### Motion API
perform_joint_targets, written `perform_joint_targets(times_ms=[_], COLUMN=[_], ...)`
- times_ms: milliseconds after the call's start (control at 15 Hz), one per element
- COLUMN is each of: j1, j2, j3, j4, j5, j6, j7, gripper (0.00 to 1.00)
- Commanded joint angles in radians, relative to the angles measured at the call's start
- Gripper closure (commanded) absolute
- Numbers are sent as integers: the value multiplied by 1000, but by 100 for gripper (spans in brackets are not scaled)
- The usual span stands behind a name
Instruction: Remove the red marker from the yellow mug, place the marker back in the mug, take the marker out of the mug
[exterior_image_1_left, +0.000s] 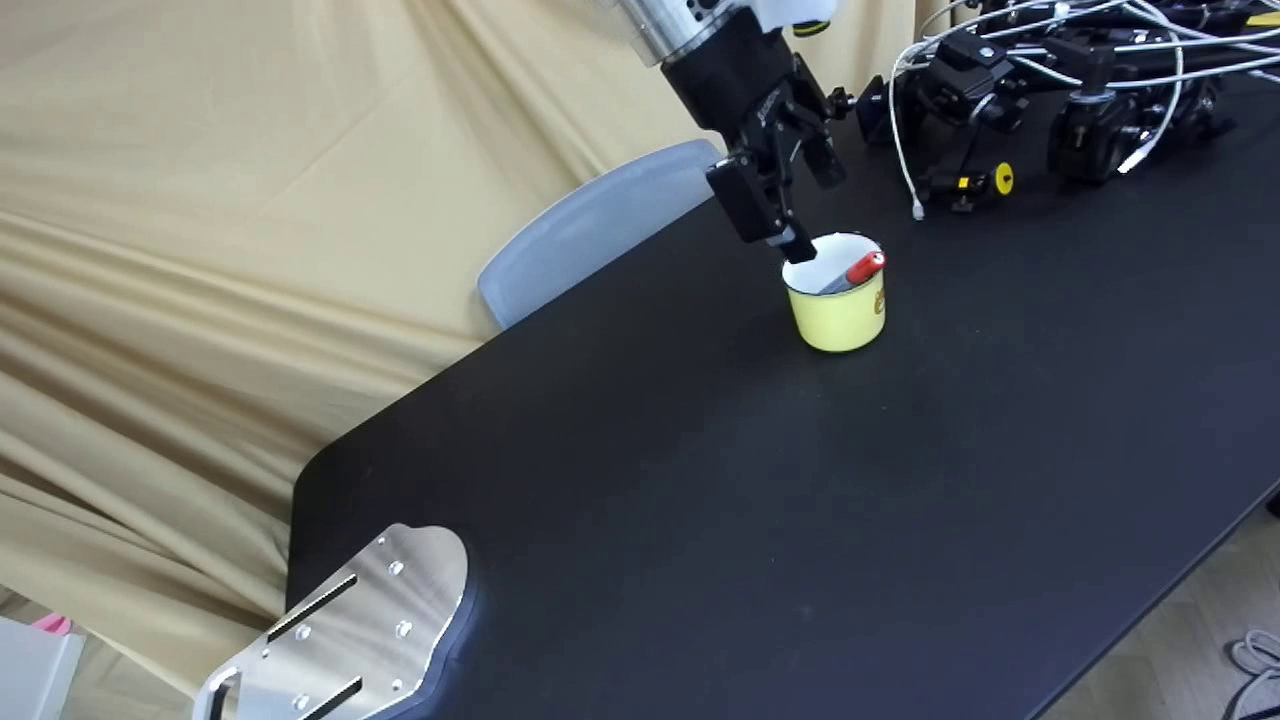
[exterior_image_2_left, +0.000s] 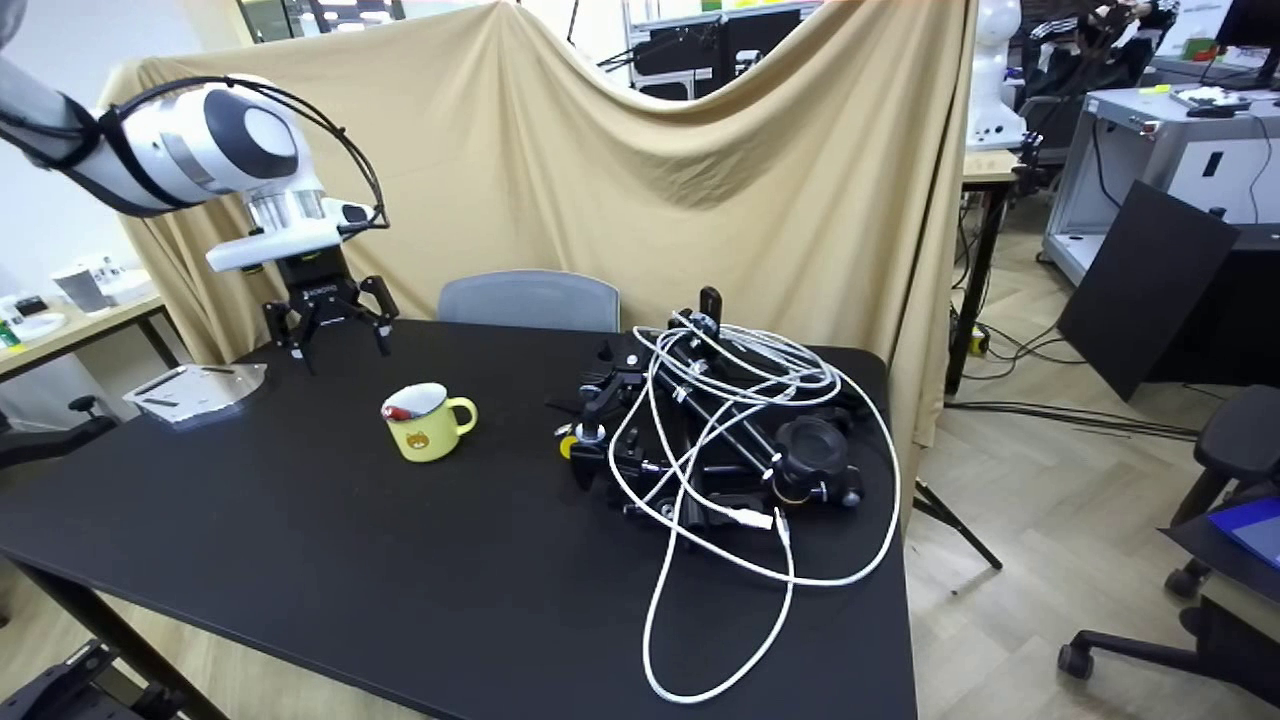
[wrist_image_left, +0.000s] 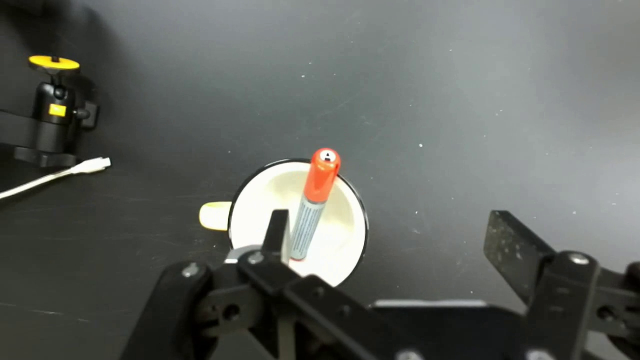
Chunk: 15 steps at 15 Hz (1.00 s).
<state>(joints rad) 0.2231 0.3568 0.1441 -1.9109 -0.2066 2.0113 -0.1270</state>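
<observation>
One red marker (wrist_image_left: 313, 206), tilted inside the yellow mug (exterior_image_1_left: 838, 325), its cap leaning at the rim and the grey barrel running down into the white interior. Jaws: spread wide, nothing between them. They hang above the counter (exterior_image_1_left: 640, 500), beside and, it seems, higher than the mug; from where I stand I see no contact with either thing.

Progress: marker in, so the end state asked for, marker out, is not met. I cannot tell from the lie of things whether all three steps remain or only the closing removal; both readings fit. At least one lift-out is left, by my judgement.

Alignment: in the wrist view one jaw covers part of the mug while its partner sits well out to the side. A straight descent would probably catch the rim; a shift toward the cap looks called for first.

Room: mug upright, set in from every counter edge I can see. On its handle side, a small yellow-topped mount (wrist_image_left: 50, 112) and a white cable (wrist_image_left: 85, 166), then a heap of black stands (exterior_image_2_left: 812, 450). Snag risk that way, I judge. Away from the handle the surface runs on to a metal plate (exterior_image_1_left: 350, 640), well apart, near a corner; likely the easier direction for carrying the marker. A grey chair back (exterior_image_2_left: 530, 302) stands beyond one edge; I would keep any swing inboard.
</observation>
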Motion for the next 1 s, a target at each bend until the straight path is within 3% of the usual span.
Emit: perform_joint_targets(times_ms=[0,333,467,667,933], j1=[0,-3,11,33,57], j2=[-131,-184,-185,-188,-197], j3=[-14,-68,-110,-174,-228], j4=[-251,-506,-560,-591,-584], j5=[-96,-256,-345,-493,-647], j6=[255,674,789,881,911], j7=[101,261,335,445,554], gripper=[0,0,0,0,0])
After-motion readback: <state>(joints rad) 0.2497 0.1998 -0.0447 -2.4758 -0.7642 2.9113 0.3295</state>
